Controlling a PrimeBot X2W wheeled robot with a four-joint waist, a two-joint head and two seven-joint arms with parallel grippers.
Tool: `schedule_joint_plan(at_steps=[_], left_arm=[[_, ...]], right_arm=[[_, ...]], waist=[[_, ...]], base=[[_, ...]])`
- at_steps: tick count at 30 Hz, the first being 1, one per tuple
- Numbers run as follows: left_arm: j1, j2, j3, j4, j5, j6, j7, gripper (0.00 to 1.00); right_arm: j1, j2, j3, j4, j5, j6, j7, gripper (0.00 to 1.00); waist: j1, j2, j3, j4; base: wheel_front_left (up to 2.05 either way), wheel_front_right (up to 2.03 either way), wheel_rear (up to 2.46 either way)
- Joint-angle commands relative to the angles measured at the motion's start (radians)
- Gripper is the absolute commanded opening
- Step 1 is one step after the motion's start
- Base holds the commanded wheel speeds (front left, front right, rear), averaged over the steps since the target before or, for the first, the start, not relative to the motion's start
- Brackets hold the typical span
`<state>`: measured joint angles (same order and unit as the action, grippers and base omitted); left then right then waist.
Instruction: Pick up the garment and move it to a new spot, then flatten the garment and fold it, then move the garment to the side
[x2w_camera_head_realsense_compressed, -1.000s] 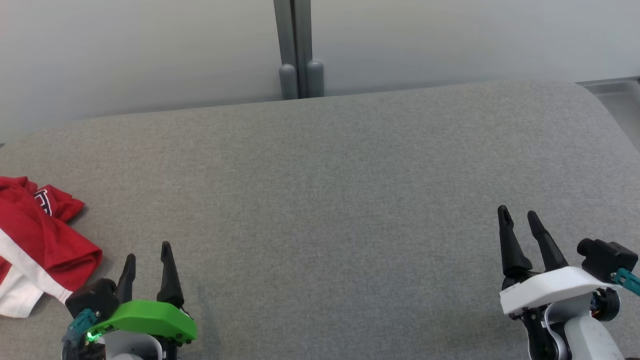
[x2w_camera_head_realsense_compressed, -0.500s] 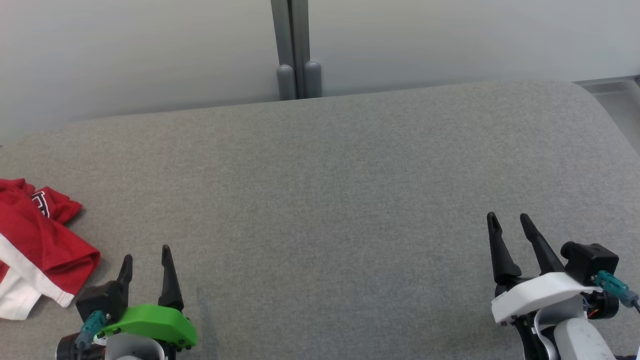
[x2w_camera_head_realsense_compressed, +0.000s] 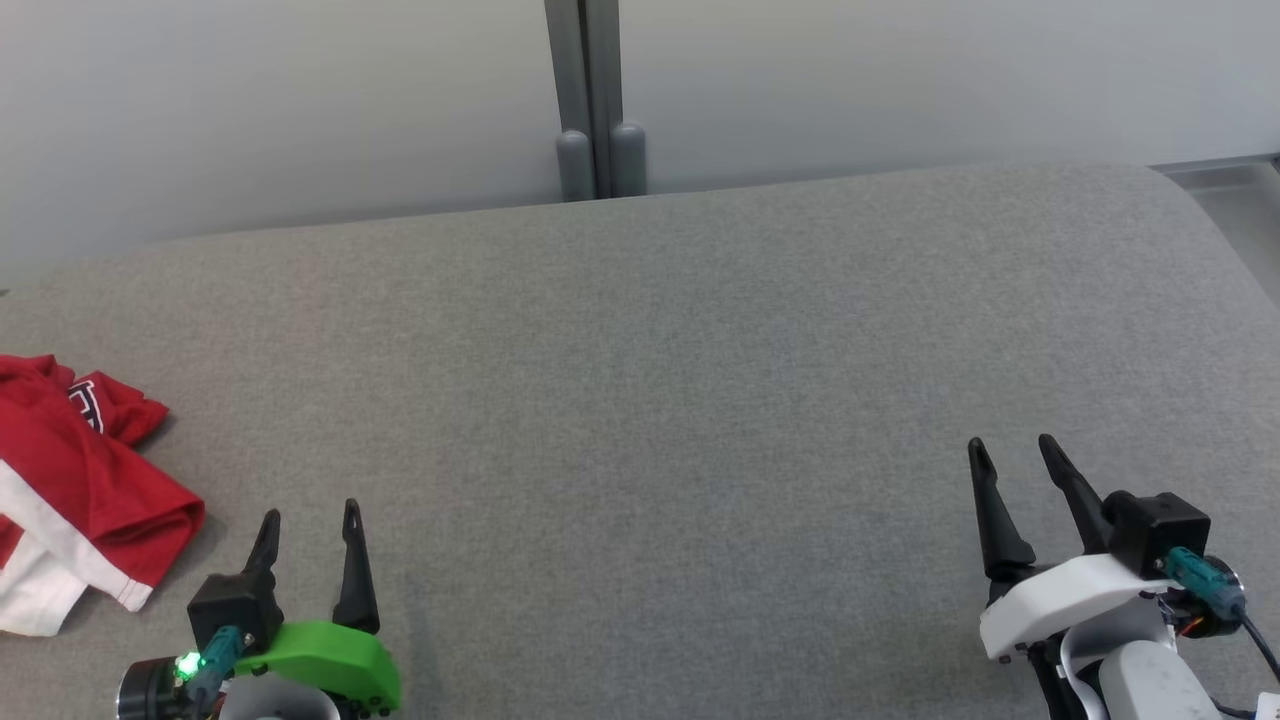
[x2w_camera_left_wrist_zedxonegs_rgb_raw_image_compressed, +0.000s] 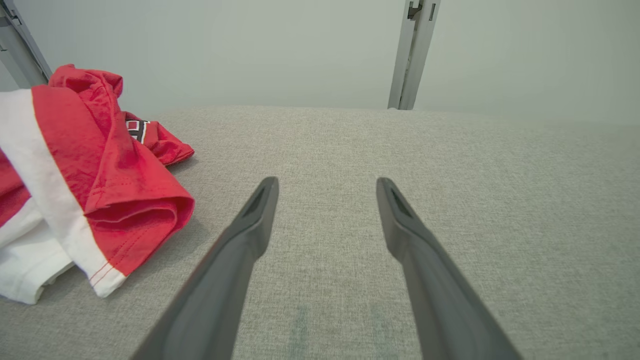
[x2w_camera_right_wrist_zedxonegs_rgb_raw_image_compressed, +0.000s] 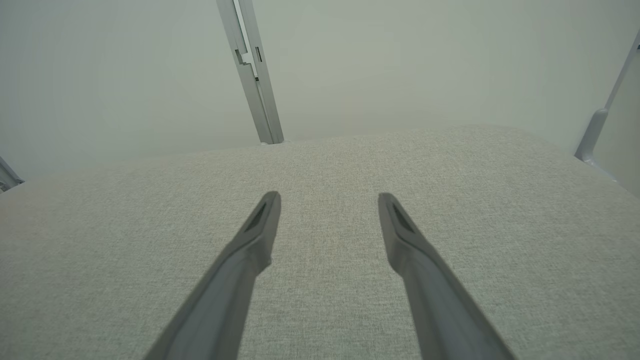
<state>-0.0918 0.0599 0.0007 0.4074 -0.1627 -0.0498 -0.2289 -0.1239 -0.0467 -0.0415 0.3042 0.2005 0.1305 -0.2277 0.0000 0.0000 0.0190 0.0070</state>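
Head view: down low, the left fingers (x2w_camera_head_realsense_compressed: 352, 560) and right fingers (x2w_camera_head_realsense_compressed: 992, 520) are spread wide, holding nothing. Near the left ones, the garment (x2w_camera_head_realsense_compressed: 90, 480) lies crumpled at the left edge of the grey counter (x2w_camera_head_realsense_compressed: 640, 350), red with a white stripe and a white part.

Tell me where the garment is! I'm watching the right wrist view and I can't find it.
Observer: The red and white garment lies crumpled at the far left of the grey surface.
Operator: Is a tool holding it?
Observer: No. The left tool is open beside it, not touching.
Operator: Any writing on it?
Observer: A dark and white print shows on a red fold; I can't read it.
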Motion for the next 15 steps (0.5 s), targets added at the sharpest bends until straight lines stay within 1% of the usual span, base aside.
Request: schedule_joint_plan(at_steps=[1,4,8,15], left_arm=[[0.011,0.006,0.000,0.004,0.025,-0.004,-0.008,1.00],[0.008,0.003,0.000,0.012,0.041,0.004,-0.015,1.00],[0.008,-0.001,0.003,0.024,0.057,0.007,-0.021,1.00],[-0.009,-0.004,0.018,0.044,0.099,0.013,-0.034,1.00]], right_arm=[[-0.015,-0.005,0.005,0.001,-0.021,0.000,-0.010,1.00],[-0.014,-0.006,0.015,0.003,-0.040,0.000,-0.016,1.00],[-0.014,-0.006,0.036,0.008,-0.059,0.000,-0.023,1.00],[-0.034,-0.006,0.075,0.019,-0.109,0.000,-0.036,1.00]], waist=[[0.0000,0.0000,0.003,0.010],[0.0000,0.0000,0.007,0.038],[0.0000,0.0000,0.018,0.098],[0.0000,0.0000,0.041,0.249]], base=[[0.00,0.00,0.00],[0.00,0.00,0.00],[0.00,0.00,0.00],[0.00,0.00,0.00]])
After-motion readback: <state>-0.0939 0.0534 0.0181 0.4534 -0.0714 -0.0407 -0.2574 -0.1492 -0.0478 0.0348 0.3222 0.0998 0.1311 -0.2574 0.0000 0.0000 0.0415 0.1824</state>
